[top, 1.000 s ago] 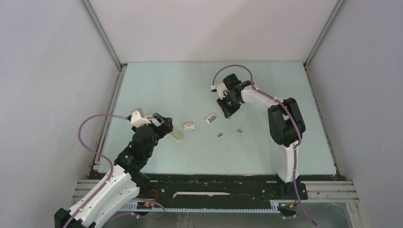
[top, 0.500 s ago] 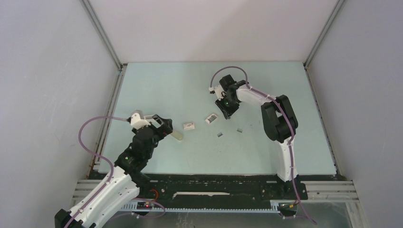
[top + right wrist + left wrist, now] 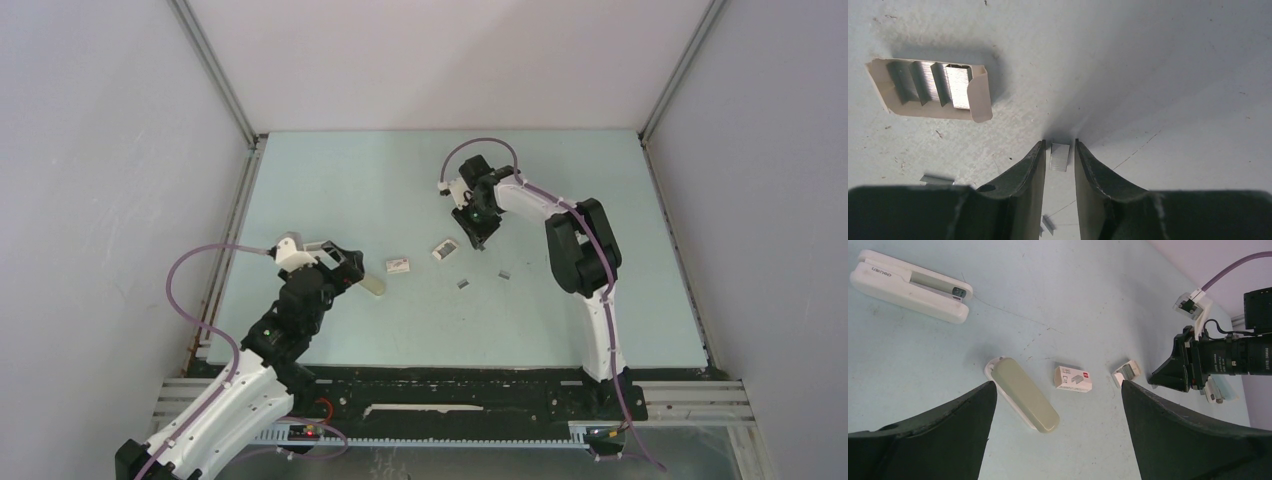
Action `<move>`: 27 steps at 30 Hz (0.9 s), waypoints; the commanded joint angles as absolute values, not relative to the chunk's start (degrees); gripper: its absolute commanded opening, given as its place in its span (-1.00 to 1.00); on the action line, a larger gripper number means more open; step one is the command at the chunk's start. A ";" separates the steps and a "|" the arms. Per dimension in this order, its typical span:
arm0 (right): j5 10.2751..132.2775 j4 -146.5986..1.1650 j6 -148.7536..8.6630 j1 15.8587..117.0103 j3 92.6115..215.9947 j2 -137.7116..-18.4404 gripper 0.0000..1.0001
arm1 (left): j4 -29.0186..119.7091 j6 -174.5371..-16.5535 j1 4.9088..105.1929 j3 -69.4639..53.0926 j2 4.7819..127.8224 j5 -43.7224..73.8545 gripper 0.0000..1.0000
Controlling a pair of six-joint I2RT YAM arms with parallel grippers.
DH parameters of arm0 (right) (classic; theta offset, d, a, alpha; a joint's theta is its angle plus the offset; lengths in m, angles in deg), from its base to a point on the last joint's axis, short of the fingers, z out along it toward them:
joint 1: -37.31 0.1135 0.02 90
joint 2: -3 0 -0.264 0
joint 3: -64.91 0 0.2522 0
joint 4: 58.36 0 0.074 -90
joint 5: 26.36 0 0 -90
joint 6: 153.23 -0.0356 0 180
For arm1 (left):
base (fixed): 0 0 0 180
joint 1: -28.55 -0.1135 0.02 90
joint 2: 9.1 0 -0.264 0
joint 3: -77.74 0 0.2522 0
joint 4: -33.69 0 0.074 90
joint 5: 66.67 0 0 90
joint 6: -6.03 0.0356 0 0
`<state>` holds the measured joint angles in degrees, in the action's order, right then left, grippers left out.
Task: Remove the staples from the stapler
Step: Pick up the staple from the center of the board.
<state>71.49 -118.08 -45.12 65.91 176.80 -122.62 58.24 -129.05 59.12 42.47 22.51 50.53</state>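
We see left hand (image 3: 1058,386) spread wide | right hand (image 3: 1060,143) flanking staples (image 3: 1059,157), grip we cannot tell | open box (image 3: 928,90) at its 10 o'clock

the staples (image 3: 1059,156) are bare silvery metal with a fine brushed sheen, like the strips in the open box (image 3: 928,90), which is dull beige card. the printed box (image 3: 1074,378) looks like smooth white card. the white stapler (image 3: 910,286) is smooth plastic, faintly glossy and a little grimy; the olive stapler (image 3: 1023,400) is satin plastic (its base white). the right gripper (image 3: 1059,146) and left gripper (image 3: 1058,384) have fingers (image 3: 1193,440) of matt black plastic. the table (image 3: 1088,305) is matt pale blue, finely scratched.
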 commanded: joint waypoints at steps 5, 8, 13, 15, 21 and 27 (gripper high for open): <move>71.63 -120.43 -45.33 66.40 178.90 -123.89 -0.37 | 56.50 -130.05 58.79 43.51 22.08 50.96 1.00; 71.34 -120.72 -45.27 66.49 178.53 -123.63 -0.43 | 56.48 -130.03 58.79 43.50 22.09 50.94 1.00; 70.59 -120.42 -45.28 66.40 177.77 -123.20 -0.59 | 56.42 -130.11 58.79 43.50 22.10 50.94 1.00; 70.66 -120.37 -45.17 66.41 177.79 -123.07 -0.68 | 56.46 -130.11 58.79 43.50 22.14 50.93 1.00; 71.12 -119.08 -45.37 66.59 177.50 -120.32 -0.82 | 56.42 -130.19 58.79 43.50 22.06 50.84 1.00; 72.55 -117.36 -46.42 67.10 176.50 -116.20 -0.86 | 56.16 -130.20 58.79 43.28 22.54 50.66 1.00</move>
